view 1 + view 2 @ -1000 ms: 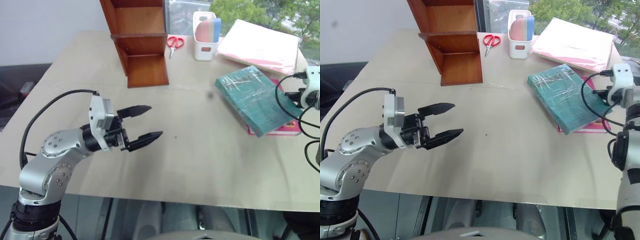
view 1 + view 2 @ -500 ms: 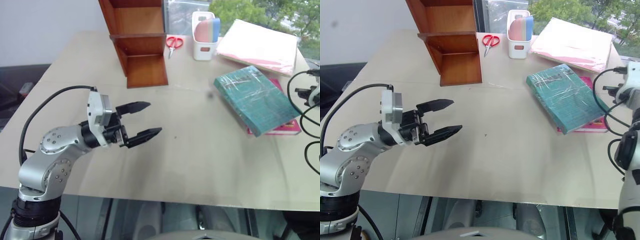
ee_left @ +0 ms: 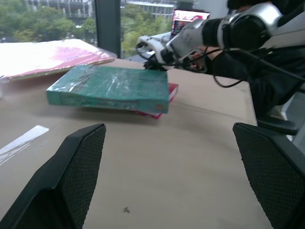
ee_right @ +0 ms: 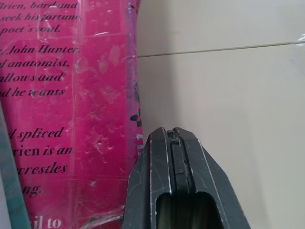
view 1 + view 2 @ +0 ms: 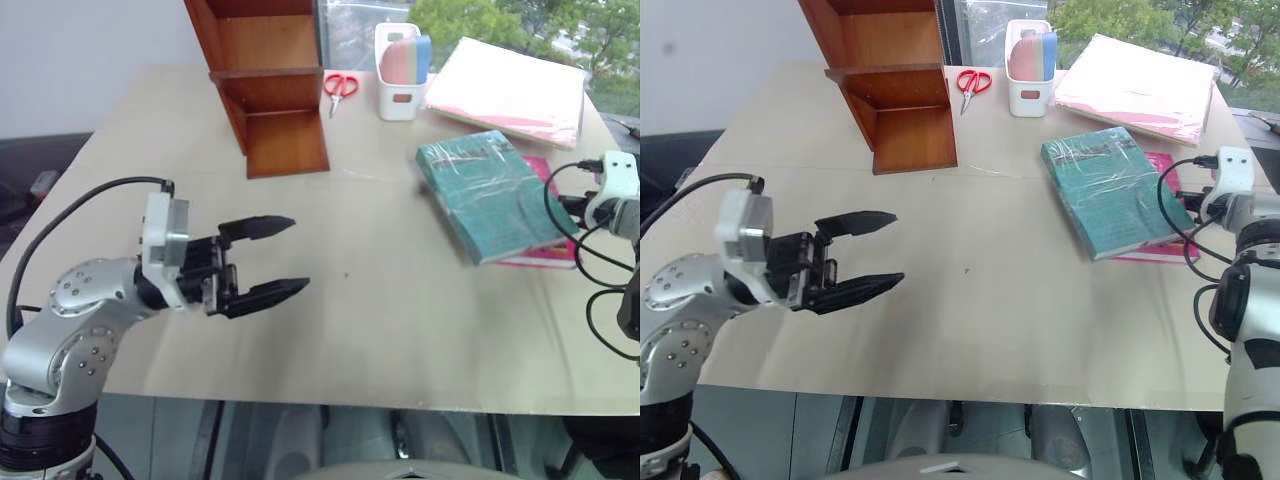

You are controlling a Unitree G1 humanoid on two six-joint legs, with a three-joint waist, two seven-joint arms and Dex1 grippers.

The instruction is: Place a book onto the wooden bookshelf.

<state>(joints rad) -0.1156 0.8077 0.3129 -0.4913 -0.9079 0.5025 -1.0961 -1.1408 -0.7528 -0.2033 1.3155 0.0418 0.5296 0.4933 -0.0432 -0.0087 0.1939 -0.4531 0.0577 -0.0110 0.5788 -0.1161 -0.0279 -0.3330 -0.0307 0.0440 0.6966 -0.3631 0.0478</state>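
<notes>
Pale beige tabletop, matte and faintly scuffed, with a thin seam line running across it in front of the shelf. A white wall stands behind its far left corner; windows at the far edge give onto green trees, and the left wrist view shows buildings beyond them. Below the near edge a dark floor is partly visible.

Bookshelf: reddish-brown wood, standing at the far left of the tabletop, its open compartments facing the robot.

Scissors, red-handled, lie just beside the bookshelf. A white holder with pink and blue items stands next to them.

A pale pink folder stack lies at the far right.

Book: teal, in glossy wrap, lying flat on the right half of the tabletop, well apart from the bookshelf. It rests on top of a smaller magenta book, whose edge shows past its near and right sides.

Left hand: held above the near left of the tabletop, pointing toward the robot's right, its two fingers spread wide apart and empty.

Right hand: fingers pressed together, holding nothing. In the right wrist view their tips sit close above the right edge of the magenta book's cover, where it meets the bare tabletop; whether they touch it cannot be told.
</notes>
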